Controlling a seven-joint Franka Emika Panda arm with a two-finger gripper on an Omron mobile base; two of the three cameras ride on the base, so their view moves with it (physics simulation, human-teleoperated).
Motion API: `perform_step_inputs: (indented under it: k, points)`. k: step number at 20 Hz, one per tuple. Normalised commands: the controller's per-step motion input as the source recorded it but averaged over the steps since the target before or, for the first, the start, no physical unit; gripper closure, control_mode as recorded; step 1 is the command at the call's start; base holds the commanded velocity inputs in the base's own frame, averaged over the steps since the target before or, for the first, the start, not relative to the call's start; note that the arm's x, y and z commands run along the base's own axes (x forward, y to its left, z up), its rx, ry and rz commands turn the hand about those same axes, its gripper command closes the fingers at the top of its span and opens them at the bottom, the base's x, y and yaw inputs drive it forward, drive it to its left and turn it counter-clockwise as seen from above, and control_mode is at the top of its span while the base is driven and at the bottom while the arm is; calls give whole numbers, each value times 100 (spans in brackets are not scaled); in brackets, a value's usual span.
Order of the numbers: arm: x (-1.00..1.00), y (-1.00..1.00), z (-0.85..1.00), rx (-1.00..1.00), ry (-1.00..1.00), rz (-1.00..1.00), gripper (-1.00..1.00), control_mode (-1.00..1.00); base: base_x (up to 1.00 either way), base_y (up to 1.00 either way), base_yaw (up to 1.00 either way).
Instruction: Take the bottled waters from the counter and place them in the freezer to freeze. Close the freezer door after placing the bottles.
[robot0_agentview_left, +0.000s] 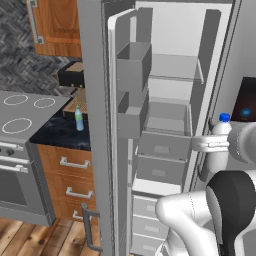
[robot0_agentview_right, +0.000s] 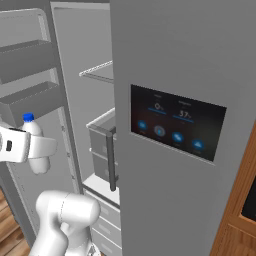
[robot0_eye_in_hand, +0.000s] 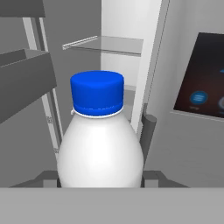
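One white bottle (robot0_eye_in_hand: 100, 153), blue cap, held tight in gripper (robot0_agentview_left: 212, 145), upright, in front of open freezer (robot0_agentview_left: 170, 100). Green-cap bottle (robot0_agentview_left: 79, 119) stands on black counter (robot0_agentview_left: 57, 132) beside freezer door (robot0_agentview_left: 125, 140).

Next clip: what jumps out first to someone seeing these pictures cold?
The white bottle with a blue cap, upright in the end effector in front of the open freezer. Then the green-capped bottle, standing on the black counter beside the stovetop.
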Motion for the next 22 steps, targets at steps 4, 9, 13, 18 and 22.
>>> perform_step_inputs:
  k: [4,9,13,18,22]
  points:
    - [0,0,0,0,0,0,100,100,46,55,-1]
    - [0,0,0,0,0,0,100,100,40,72,-7]
    - [0,0,0,0,0,0,100,100,42,76,-7]
    - [0,0,0,0,0,0,100,100,39,62,-4]
    - [0,0,0,0,0,0,100,100,37,11,0]
